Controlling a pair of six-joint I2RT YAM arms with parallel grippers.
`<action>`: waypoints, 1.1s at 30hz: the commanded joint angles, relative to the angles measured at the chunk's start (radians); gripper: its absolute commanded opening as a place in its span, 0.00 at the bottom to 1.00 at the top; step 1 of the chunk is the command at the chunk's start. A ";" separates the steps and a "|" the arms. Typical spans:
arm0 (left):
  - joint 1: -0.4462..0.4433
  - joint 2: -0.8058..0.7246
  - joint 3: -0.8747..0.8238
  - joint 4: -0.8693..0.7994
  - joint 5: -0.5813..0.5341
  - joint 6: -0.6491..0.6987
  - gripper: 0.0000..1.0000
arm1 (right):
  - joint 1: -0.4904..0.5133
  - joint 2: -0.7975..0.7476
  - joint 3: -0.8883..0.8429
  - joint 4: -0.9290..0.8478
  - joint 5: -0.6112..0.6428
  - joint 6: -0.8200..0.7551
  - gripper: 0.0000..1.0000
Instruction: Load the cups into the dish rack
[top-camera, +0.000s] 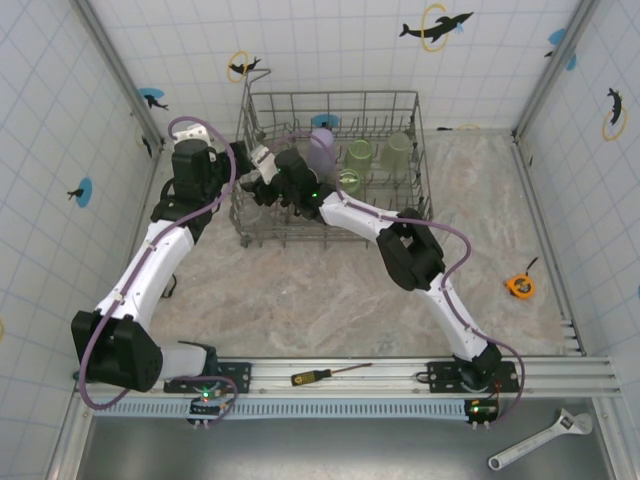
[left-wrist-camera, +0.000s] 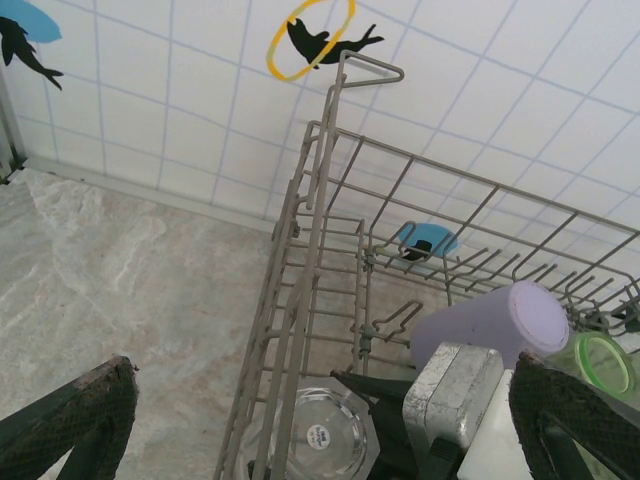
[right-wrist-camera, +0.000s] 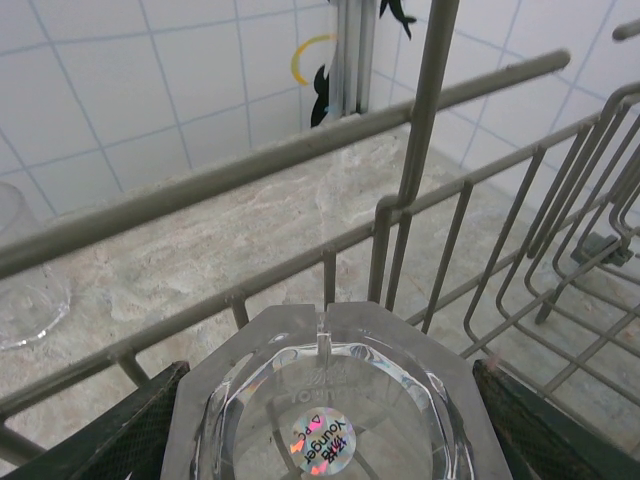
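Right fingers (right-wrist-camera: 120, 435) clamp an upturned clear faceted glass (right-wrist-camera: 320, 400) inside the grey wire dish rack (top-camera: 330, 97) at upper centre; left fingers (left-wrist-camera: 80, 415) gape wide beside it over marbled tabletop (top-camera: 300, 310).

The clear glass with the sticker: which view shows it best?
The right wrist view: the clear glass is large and close, its base toward the camera, between the right fingers. The left wrist view shows it small, inside the dish rack. In the top external view it is hard to tell under the right arm.

Grey wire dish rack (top-camera: 330, 96), lavender cup (top-camera: 321, 150), green tumblers (top-camera: 360, 156), clear glass (right-wrist-camera: 320, 400), beige marbled table (top-camera: 300, 300).
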 joint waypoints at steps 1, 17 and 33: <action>0.009 -0.017 -0.012 0.007 0.016 0.000 0.98 | 0.009 0.037 0.045 0.060 0.003 -0.023 0.49; 0.008 -0.021 -0.014 0.010 0.026 0.000 0.98 | 0.014 0.035 -0.003 0.043 0.067 -0.062 0.59; 0.008 -0.020 -0.014 0.010 0.037 0.000 0.98 | 0.016 -0.013 -0.093 0.079 0.066 -0.047 0.78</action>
